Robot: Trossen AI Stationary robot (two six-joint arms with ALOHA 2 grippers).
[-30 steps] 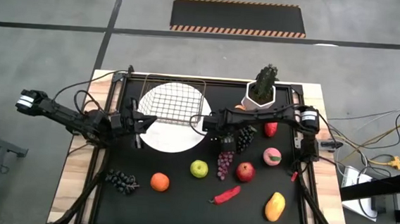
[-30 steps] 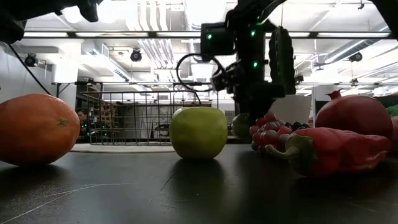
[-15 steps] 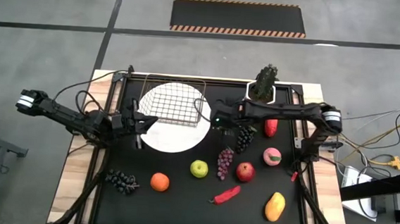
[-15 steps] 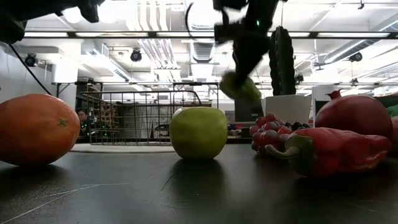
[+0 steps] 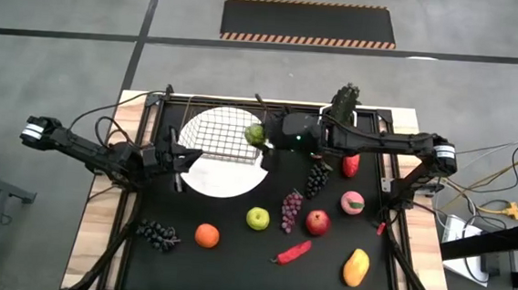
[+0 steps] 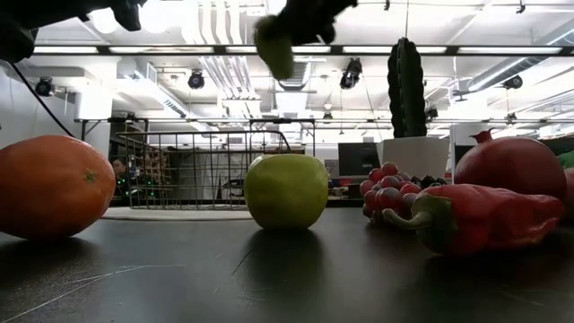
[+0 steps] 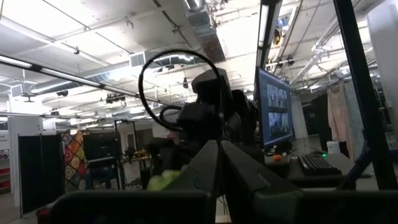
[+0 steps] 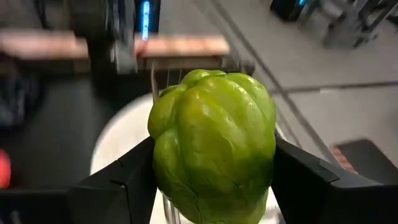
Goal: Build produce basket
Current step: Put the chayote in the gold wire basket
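Transport of a green pepper [image 8: 212, 146] to the basket [image 5: 224, 132] is the step in hand, I judge. The right gripper [image 5: 261, 136] grasps this pepper between its two fingers [image 8: 115, 183]; in the high view it hangs at the upper middle of the frame, over the right edge of the wire basket. The basket lies a little left of it, on the white plate [image 5: 211, 178]. In the low view the pepper [image 6: 274, 43] is high at the top of the frame, well above the table.

To do it well, the arm should go a little more to the left, until the pepper is over the middle of the basket, then come down inside the wire walls before it lets go. A drop from this height could bounce out, or push the light basket.

The left gripper [image 5: 180, 156] waits clenched and empty at the basket's left corner.

Other produce lies in the lower half of the frame: green apple [image 5: 256, 219], orange [image 5: 206, 235], red chili [image 5: 294, 252].
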